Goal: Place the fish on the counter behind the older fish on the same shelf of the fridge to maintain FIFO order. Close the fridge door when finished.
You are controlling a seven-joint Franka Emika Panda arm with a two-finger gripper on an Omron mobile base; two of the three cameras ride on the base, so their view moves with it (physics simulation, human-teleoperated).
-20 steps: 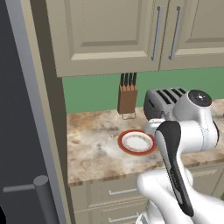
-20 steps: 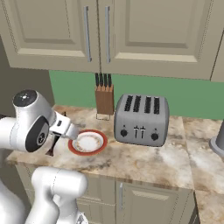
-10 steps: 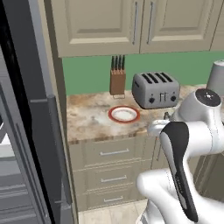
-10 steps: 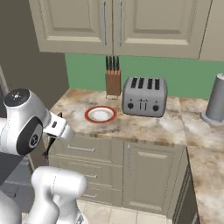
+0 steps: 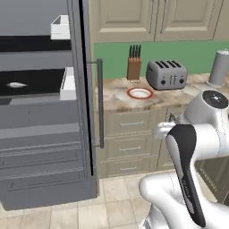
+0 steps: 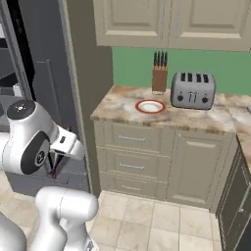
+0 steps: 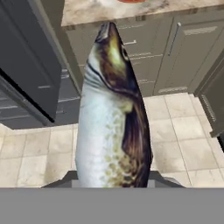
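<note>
Gripper [image 7: 113, 183] was clamped on the fish [image 7: 113, 109], which stood up from the fingers; the counter [image 7: 131, 11] and fridge [image 7: 30, 65] lay beyond its head.

The fish [image 7: 114, 118] has a silvery-white belly, a dark brown back and yellow-green mottling toward the tail. The fridge [image 5: 49, 134] is matte grey with black shelves and white door bins. The bench [image 6: 166, 112] is speckled beige and brown over cream drawer fronts. A white plate [image 5: 140, 93] carries a red rim; the toaster [image 5: 166, 74] is silver-grey, the wall [image 5: 192, 53] green, the floor tiles beige.
</note>
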